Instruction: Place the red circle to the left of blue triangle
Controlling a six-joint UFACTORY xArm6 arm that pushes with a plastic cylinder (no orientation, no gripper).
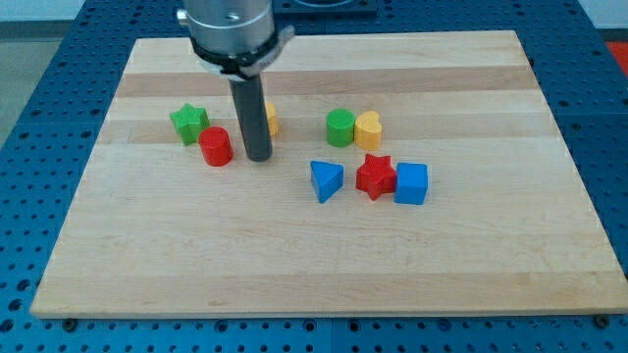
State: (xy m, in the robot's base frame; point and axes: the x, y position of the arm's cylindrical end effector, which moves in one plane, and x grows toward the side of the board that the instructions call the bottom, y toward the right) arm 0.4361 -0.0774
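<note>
The red circle (216, 146) sits left of centre on the wooden board (324, 255), just below and right of a green star (188, 123). The blue triangle (326, 180) lies to its right, near the board's middle. My tip (259, 157) rests on the board just right of the red circle, a small gap between them, and well left of the blue triangle. The rod rises from the tip to the arm's grey head at the view's top.
A yellow block (272, 120) is partly hidden behind the rod. A green circle (340, 127) and a yellow heart (369, 129) sit above the blue triangle. A red star (374, 176) and a blue cube (411, 183) lie right of it.
</note>
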